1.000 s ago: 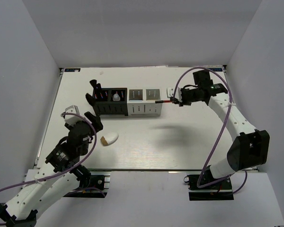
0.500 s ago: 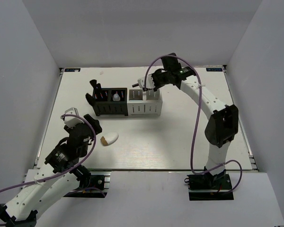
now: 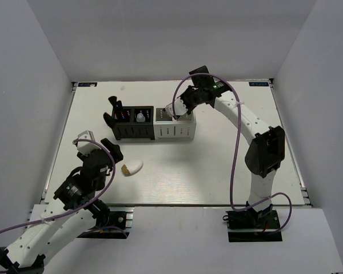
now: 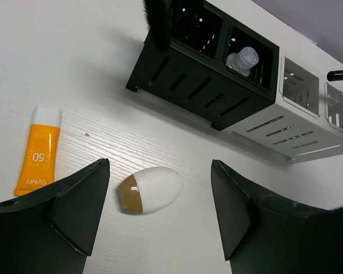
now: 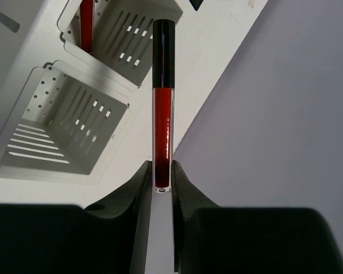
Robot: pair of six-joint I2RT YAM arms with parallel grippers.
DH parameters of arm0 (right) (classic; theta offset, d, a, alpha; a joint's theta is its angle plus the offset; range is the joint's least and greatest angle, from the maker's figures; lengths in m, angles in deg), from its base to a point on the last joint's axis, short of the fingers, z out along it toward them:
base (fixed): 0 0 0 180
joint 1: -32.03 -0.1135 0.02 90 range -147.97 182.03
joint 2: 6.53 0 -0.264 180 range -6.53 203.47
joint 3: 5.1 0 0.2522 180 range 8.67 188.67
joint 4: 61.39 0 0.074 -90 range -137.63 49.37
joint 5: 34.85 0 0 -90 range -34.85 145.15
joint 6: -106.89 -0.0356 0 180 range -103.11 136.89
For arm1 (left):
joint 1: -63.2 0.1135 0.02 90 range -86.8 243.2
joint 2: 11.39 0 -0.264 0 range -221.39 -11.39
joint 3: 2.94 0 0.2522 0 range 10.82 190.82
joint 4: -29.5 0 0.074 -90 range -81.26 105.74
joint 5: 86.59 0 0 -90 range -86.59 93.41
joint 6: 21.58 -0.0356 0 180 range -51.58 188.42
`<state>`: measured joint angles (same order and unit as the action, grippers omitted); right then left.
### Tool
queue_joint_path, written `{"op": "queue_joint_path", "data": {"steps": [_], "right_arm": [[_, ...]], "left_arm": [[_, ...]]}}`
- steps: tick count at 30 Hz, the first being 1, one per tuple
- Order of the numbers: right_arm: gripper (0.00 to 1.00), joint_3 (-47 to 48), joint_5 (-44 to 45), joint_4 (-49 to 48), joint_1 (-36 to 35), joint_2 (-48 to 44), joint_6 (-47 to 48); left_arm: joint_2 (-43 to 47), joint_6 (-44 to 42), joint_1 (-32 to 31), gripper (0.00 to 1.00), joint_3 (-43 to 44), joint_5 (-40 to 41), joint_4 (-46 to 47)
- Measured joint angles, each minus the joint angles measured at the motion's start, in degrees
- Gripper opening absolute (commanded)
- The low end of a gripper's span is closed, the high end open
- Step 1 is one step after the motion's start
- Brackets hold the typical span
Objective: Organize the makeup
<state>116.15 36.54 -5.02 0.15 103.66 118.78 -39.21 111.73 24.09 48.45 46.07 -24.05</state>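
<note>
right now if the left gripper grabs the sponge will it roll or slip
The sponge is egg-shaped and lies on its side, so a nudge would likely roll it. Its rounded, tapering sides might slip out of an off-centre pinch by the open left gripper.

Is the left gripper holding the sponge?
No, the left gripper is open and the sponge lies free on the table, clear of its fingers.
</note>
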Motion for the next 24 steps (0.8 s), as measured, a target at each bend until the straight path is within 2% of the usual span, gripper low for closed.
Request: {"op": "queue_joint_path", "data": {"steps": [15, 19, 20, 22, 24], "right_arm": [[0.01, 0.0, 4.7, 0.2, -4.7, 5.0, 4.1], [0.17, 0.0, 5.2, 0.1, -5.1, 5.1, 4.4], [0.26, 0.0, 5.2, 0.1, -5.2, 5.1, 4.4], [0.35, 0.0, 5.3, 0.1, -5.3, 5.1, 4.5], [0.41, 0.0, 5.4, 0.0, -5.4, 5.1, 4.4]], "left_arm": [[-0.6, -0.9, 0.0, 0.83, -0.3, -0.6, 1.2], [-0.6, -0.9, 0.0, 0.84, -0.3, -0.6, 1.2], [-0.6, -0.9, 0.0, 0.85, -0.4, -0.6, 1.3], [-0.9, -0.9, 0.0, 0.86, -0.5, -0.6, 1.3], [-1.7, -0.9, 0.0, 0.86, -0.5, -0.7, 1.3]]}}
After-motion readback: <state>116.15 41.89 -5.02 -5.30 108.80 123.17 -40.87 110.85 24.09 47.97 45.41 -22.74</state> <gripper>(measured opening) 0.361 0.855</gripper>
